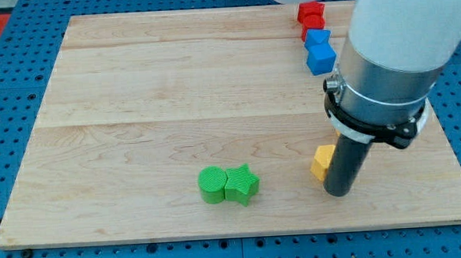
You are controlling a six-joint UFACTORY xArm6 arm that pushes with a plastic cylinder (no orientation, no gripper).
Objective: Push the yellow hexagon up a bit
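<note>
The yellow hexagon (pixel 321 161) lies on the wooden board (pixel 174 108) at the lower right, partly hidden by my rod. My tip (pixel 338 193) rests on the board just right of and slightly below the yellow hexagon, touching or almost touching it. The arm's large white and grey body covers the board's right side above the tip.
A green cylinder (pixel 212 184) and a green star (pixel 242 184) sit touching each other at the bottom middle. Two blue blocks (pixel 320 52) and two red blocks (pixel 311 16) line up at the top right, near the board's top edge. The board's bottom edge is close below the tip.
</note>
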